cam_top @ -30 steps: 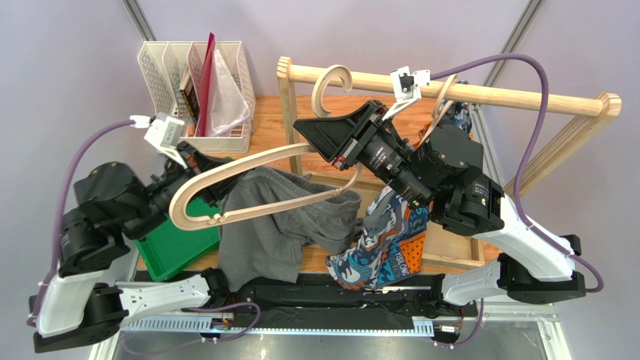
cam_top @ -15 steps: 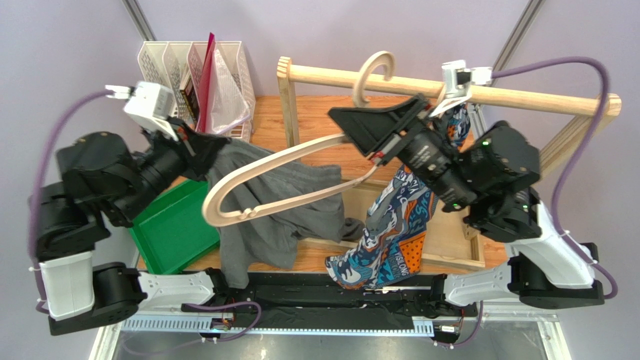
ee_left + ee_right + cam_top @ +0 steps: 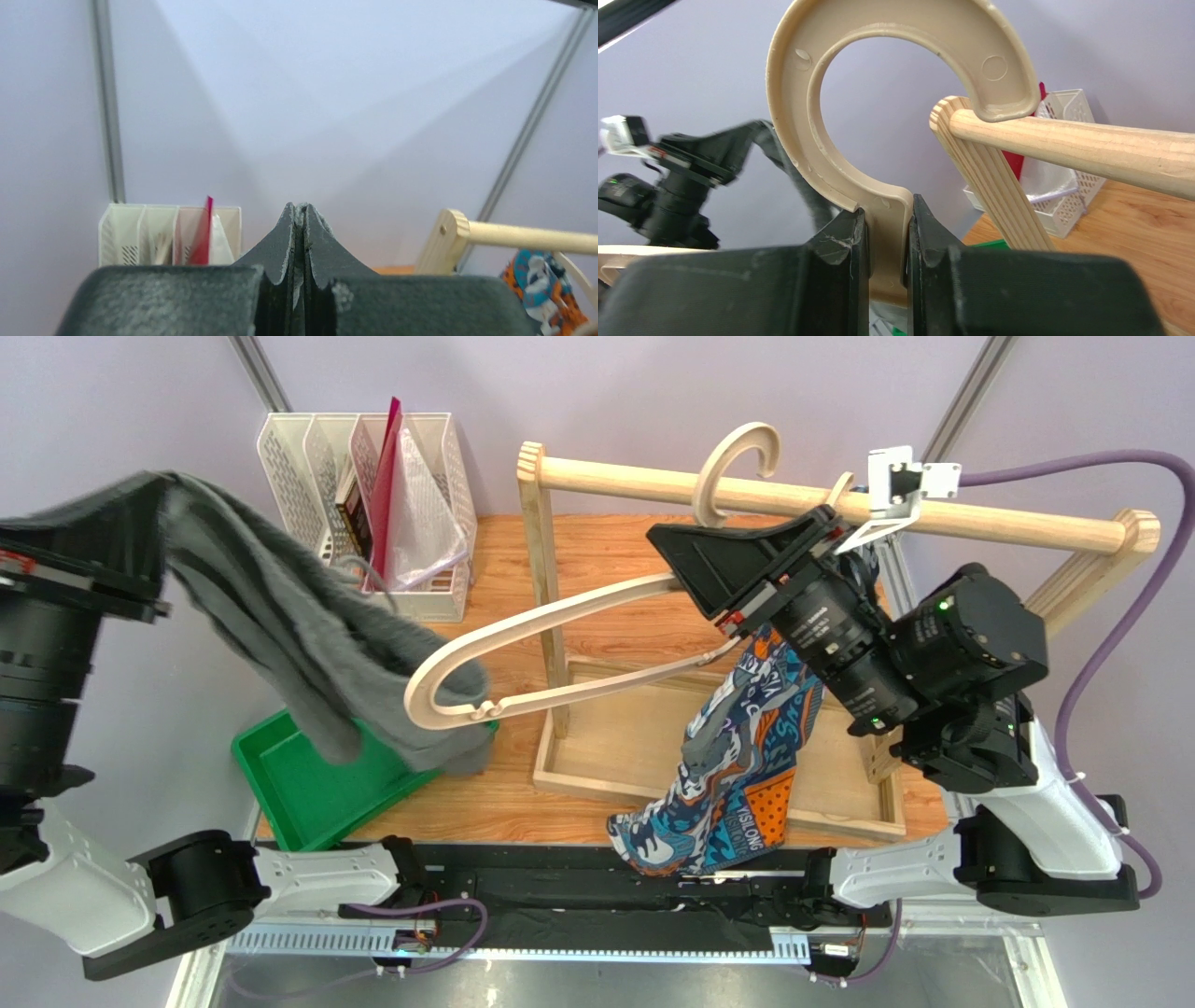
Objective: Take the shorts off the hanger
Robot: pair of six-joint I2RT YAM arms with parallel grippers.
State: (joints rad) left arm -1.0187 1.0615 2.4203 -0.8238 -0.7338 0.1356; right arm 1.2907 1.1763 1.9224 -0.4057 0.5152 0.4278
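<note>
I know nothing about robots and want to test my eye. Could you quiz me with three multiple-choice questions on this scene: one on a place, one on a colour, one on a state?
1. Where does the white rack stand?
A. far left of the table
B. near right corner
C. under the arms

2. What colour are the shorts held by the left gripper?
A. orange
B. grey
C. white

3. How is the right gripper?
A. open
B. shut on the shorts
C. shut on the hanger

Answers:
1 A, it stands at the back left.
2 B, plain grey cloth drapes from that gripper.
3 C, its fingers pinch the hanger's neck.
</note>
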